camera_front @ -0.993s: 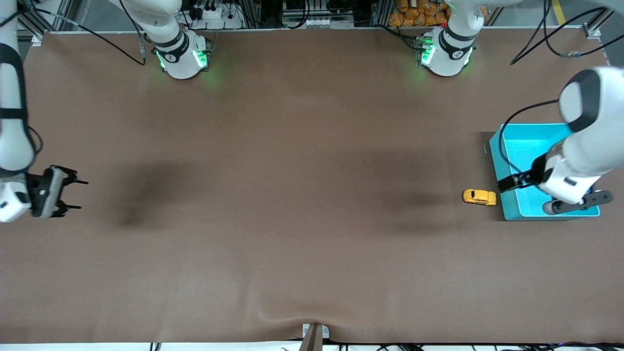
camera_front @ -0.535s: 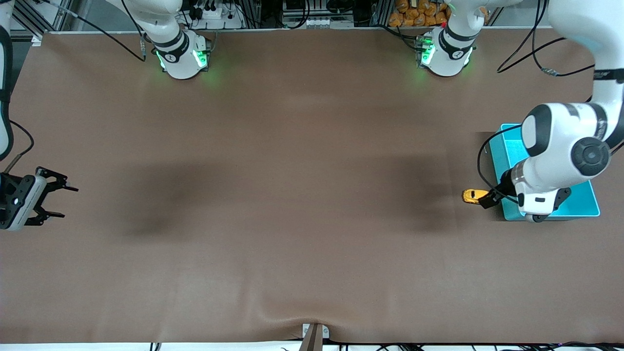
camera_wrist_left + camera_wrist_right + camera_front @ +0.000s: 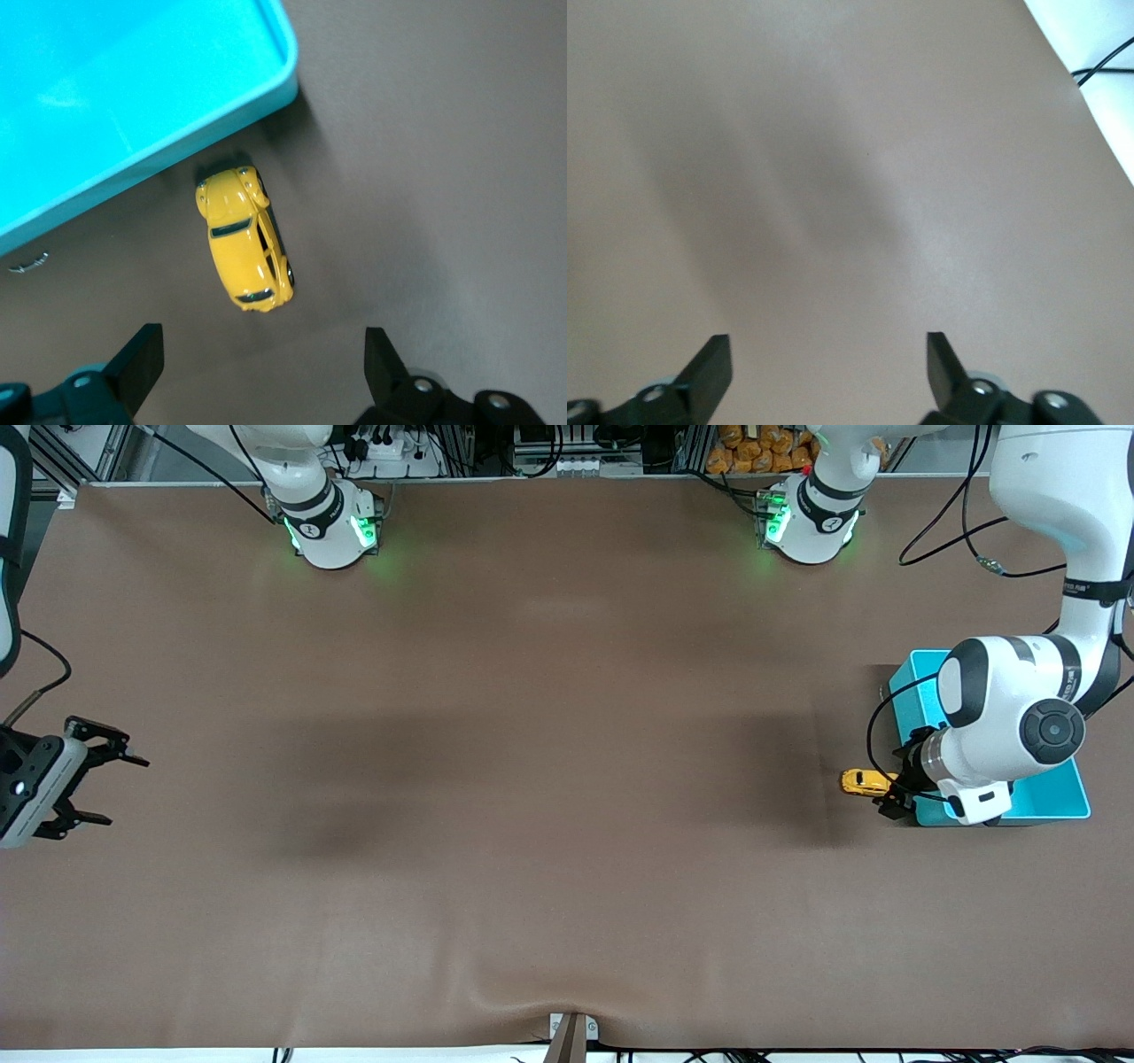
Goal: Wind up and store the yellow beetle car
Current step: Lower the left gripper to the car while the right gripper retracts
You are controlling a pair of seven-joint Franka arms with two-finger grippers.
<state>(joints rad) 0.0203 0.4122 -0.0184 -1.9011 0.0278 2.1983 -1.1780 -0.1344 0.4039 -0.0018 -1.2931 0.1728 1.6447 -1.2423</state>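
The left gripper [image 3: 889,795] hangs low over the brown table [image 3: 532,779] at the right of the front view, its black fingers [image 3: 137,363] spread wide with nothing between them, the tiny yellow-orange beetle-shaped toy car [image 3: 244,237] lying untouched just ahead of them. The car sits on the mat just beside the corner of the cyan plastic bin [image 3: 912,682], apart from its wall. At the left edge the right gripper [image 3: 93,771] rises, fingers wide and holding nothing, over bare mat.
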